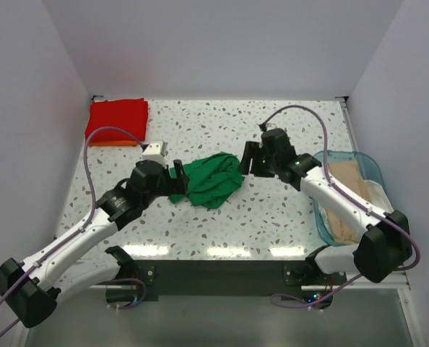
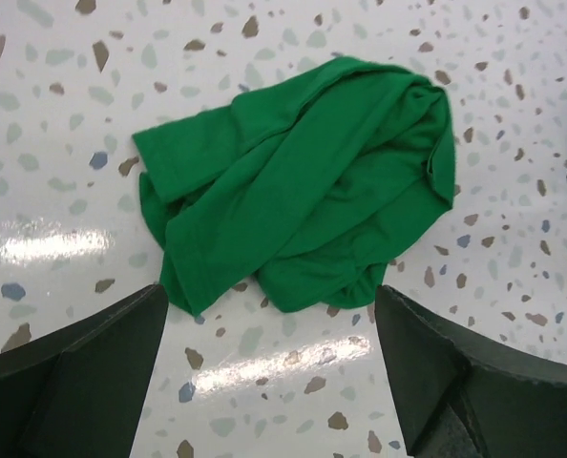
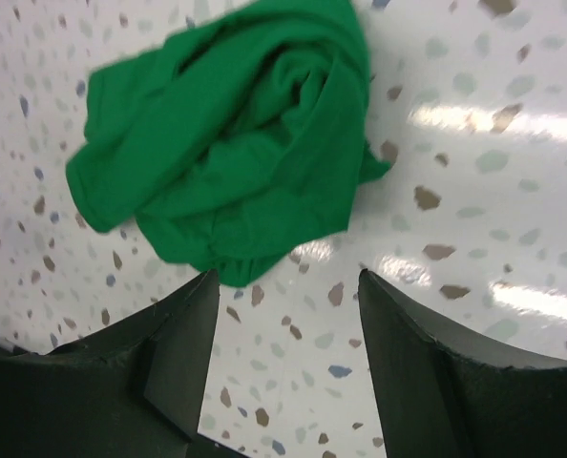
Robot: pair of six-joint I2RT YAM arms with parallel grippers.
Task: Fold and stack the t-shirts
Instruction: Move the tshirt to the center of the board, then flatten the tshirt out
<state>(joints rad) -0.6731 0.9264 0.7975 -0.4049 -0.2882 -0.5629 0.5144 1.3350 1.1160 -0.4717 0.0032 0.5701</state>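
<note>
Speckled table (image 1: 272, 217), crumpled green t-shirt (image 1: 211, 181)

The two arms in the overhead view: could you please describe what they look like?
The left arm and right arm have white links between bulky black joints, with thin purple cables looping alongside. The left gripper and right gripper are black.

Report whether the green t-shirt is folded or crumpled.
Crumpled, not folded: the green t-shirt lies in a loose bunched heap on the speckled table, with uneven creases and no straight edges lined up.
</note>
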